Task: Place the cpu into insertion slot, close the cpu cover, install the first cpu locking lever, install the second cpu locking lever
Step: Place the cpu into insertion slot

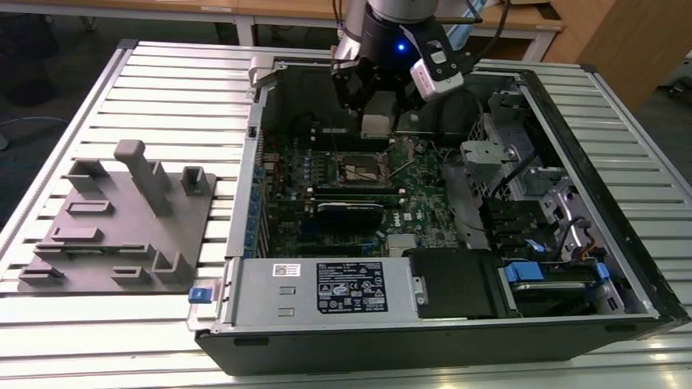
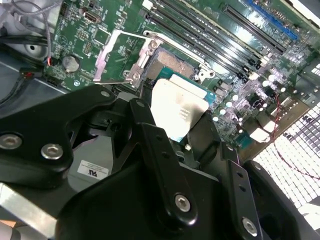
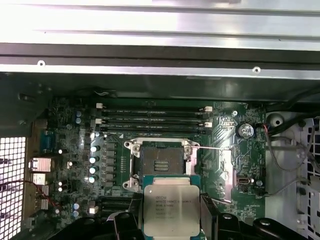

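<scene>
Gripper [image 1: 378,115] clamped on the edges of the cpu chip [image 3: 171,209], hovering at 12 o'clock from the empty socket [image 1: 362,170] in the exterior view, cpu cover [image 2: 117,55] raised open

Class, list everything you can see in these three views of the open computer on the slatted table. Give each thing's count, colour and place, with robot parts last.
Slatted metal table: one, silvery white, under everything.
Open computer case: one, black, on the table.
Fixture plate with upright blocks: one, grey, on the table at the exterior view's left of the case.
Motherboard: one, green, inside the case.
Square socket: one, dark, empty, on the motherboard.
Thin metal-frame cpu cover: one, silvery, flipped open beside the socket.
Small flat square cpu: one, silvery-grey top, held above the board near the socket.
Robot gripper: one, black, shut on the cpu.
</scene>
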{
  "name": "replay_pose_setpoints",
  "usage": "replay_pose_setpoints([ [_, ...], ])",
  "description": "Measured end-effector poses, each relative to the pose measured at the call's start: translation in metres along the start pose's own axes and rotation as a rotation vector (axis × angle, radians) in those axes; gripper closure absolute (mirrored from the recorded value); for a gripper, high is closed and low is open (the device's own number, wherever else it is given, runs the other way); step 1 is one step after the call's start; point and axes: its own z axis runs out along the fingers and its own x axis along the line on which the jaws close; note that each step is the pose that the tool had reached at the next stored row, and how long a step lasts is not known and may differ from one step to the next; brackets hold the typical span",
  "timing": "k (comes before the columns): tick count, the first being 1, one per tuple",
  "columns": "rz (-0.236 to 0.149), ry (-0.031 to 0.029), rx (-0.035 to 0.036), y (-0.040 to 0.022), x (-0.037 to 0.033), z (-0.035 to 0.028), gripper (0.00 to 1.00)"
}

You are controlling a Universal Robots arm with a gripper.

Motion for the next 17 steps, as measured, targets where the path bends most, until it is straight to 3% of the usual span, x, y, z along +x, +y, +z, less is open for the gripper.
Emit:
replay_pose_setpoints([
  [6,-0.001,-0.0053,0.0,-0.0003,0.0077,0.0065,0.46],
  [17,-0.001,-0.0053,0.0002,0.0033,0.0133,0.0151,0.46],
])
